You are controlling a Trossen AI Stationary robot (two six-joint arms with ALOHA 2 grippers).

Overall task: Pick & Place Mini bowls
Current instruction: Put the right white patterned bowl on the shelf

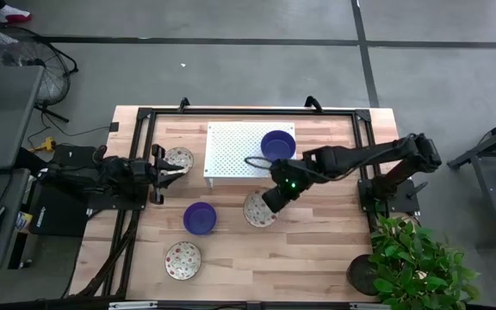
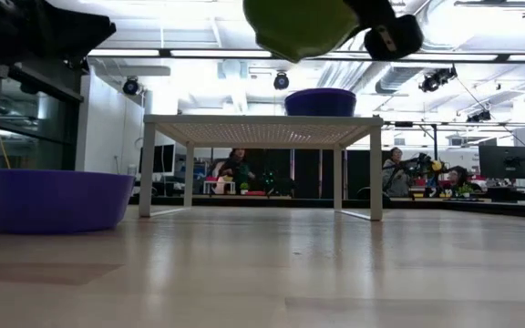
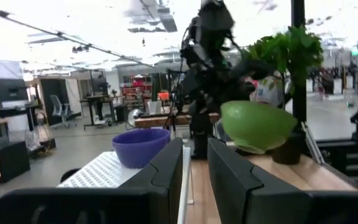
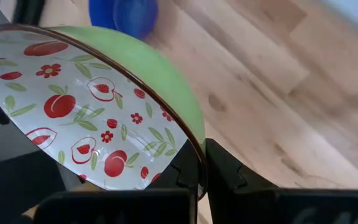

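My right gripper lifted above the table, fingers clamped on a patterned bowl's rim — green outside, one blue bowl on the white rack, another on the tabletop, my left gripper near a third patterned bowl, fingers apart.

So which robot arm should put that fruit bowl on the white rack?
Probably the right one. The right gripper already grips the patterned bowl by its rim, lifted beside the rack. The left gripper is moving at the table's left edge.

Open-plan lab: monitors, desks, seated people.
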